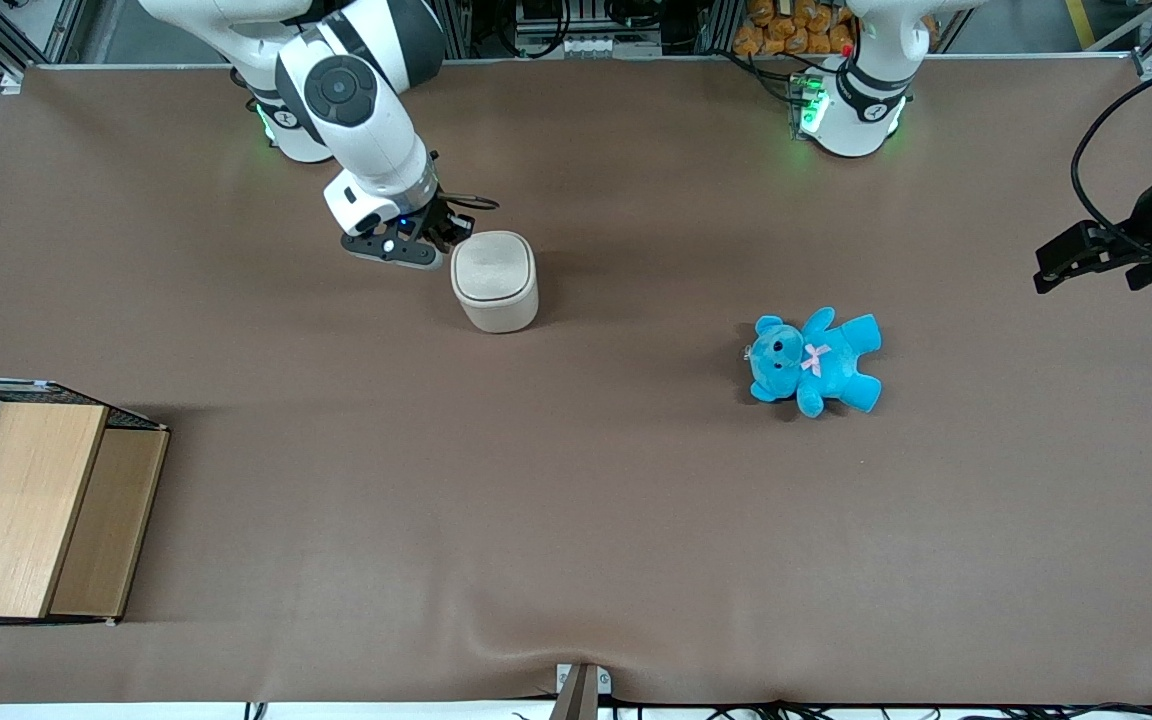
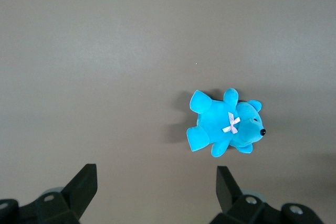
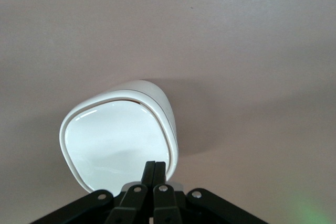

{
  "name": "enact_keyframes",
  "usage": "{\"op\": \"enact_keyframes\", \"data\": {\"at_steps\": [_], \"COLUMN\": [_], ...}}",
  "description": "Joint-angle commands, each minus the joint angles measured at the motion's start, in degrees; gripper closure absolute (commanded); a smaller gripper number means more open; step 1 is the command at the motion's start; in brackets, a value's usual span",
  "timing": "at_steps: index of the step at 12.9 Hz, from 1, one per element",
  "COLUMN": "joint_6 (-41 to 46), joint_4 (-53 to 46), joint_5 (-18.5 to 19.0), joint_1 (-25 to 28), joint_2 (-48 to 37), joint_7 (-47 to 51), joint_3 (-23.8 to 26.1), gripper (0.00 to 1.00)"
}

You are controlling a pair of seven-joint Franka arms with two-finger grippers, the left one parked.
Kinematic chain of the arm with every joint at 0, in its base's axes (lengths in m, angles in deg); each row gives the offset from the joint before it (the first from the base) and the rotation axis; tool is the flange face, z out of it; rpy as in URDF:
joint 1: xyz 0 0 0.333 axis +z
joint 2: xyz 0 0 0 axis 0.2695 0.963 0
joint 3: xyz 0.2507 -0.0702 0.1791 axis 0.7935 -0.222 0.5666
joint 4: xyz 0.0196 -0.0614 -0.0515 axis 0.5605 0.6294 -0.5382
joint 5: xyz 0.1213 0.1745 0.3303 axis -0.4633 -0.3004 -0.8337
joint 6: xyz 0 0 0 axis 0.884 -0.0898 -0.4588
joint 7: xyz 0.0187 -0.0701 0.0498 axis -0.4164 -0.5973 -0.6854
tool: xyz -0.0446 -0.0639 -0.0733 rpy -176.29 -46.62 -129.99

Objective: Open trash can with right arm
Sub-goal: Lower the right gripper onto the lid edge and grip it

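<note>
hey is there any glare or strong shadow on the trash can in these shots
Right wrist view: the trash can lid looks washed out, bright white with a sheen, and a soft shadow falls on the table beside it; the gripper, jaws shut, sits over the lid's edge. Front view: the trash can is evenly lit, cream, no glare, only a faint shadow. Left wrist view: it does not show.

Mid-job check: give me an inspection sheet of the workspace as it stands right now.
Surface: brown table, slight wrinkle at the edge nearest the camera.
Job's things: bin upright, lid down.
Clutter: blue teddy toward the parked arm's end; wooden box with mesh, nearer the camera.
Grippers: claw shut, tips over the lid's edge.
Cables: black loop by the claw; bundles at the arm bases.
Surroundings: metal frames, orange items past the table.
</note>
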Motion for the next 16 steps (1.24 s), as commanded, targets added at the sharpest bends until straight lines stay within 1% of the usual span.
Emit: {"op": "enact_keyframes", "data": {"at_steps": [1, 4, 5, 8, 14, 16], "joint_6": [-3.5, -5.0, -5.2, -5.1, -6.8, -7.9], "joint_4": [0.4, 0.5, 0.5, 0.5, 0.5, 0.5], "joint_5": [-0.2, 0.4, 1.9, 2.4, 6.0, 6.2], "joint_1": [1.0, 1.6, 1.8, 1.9, 2.1, 2.2], "joint_2": [3.3, 6.1, 6.6, 6.8, 9.1, 10.0], "joint_7": [2.0, 2.0, 2.2, 2.8, 4.2, 4.9], "joint_3": [0.3, 0.3, 0.3, 0.3, 0.3, 0.3], "gripper": [1.0, 1.0, 1.0, 1.0, 1.0, 1.0]}}
